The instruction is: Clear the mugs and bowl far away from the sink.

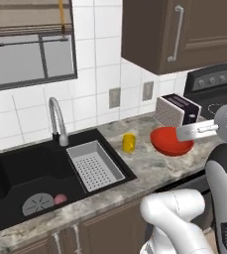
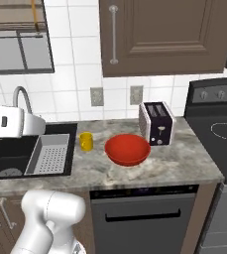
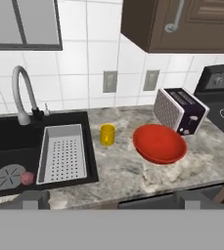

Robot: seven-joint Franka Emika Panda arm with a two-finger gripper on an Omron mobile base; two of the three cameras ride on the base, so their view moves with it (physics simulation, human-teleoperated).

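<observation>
With the fingers (image 3: pixel 111 197) spread wide and empty, the yellow mug (image 3: pixel 107 134) stands ahead on the worktop (image 3: pixel 128 173), between the sink (image 3: pixel 15 146) and the red bowl (image 3: pixel 160 144).

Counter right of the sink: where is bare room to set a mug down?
Free: the front strip below the red bowl, and the stretch between the toaster and the stove. Crowded: yellow mug tight by the sink; bowl close to the toaster.
</observation>
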